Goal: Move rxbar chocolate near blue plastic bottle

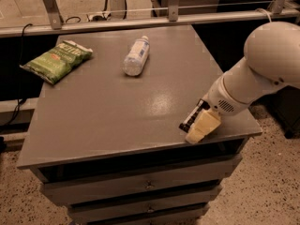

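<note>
Your gripper sits at the lower right of the frame, against the black chocolate bar at the surface's front right edge; you cannot tell whether it grips it, and the capped bottle lies well apart at upper centre, its label unreadable.

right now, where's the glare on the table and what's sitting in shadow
Camera view: warm, dim light; a soft glare patch on the grey table right of centre, left of and a little behind the end effector, which is at the front right edge by the rxbar chocolate; the blue plastic bottle lies outside the glare; the recess under the tabletop is in deep shadow.
</note>
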You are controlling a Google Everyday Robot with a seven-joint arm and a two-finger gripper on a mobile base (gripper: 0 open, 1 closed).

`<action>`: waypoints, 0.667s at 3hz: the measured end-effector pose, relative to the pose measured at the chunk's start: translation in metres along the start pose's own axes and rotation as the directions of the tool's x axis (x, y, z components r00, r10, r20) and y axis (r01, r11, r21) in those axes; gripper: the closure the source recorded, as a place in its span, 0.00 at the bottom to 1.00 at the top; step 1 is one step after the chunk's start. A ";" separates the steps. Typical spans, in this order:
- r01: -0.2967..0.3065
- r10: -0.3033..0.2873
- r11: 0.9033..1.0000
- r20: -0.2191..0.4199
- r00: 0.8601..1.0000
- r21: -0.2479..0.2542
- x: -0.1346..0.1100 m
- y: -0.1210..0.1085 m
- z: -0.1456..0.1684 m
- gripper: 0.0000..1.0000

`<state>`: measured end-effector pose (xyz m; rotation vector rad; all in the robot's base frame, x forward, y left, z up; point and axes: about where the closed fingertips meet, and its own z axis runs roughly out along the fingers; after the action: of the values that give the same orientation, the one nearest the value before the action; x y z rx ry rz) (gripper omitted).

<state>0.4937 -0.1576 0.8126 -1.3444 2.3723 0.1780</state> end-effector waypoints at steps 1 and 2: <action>0.000 0.000 1.000 0.000 1.000 0.000 -0.003 -0.001 -0.007 0.87; 0.000 0.000 1.000 0.000 1.000 0.000 -0.006 -0.001 -0.013 1.00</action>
<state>0.4938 -0.1576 0.8271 -1.3449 2.3723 0.1778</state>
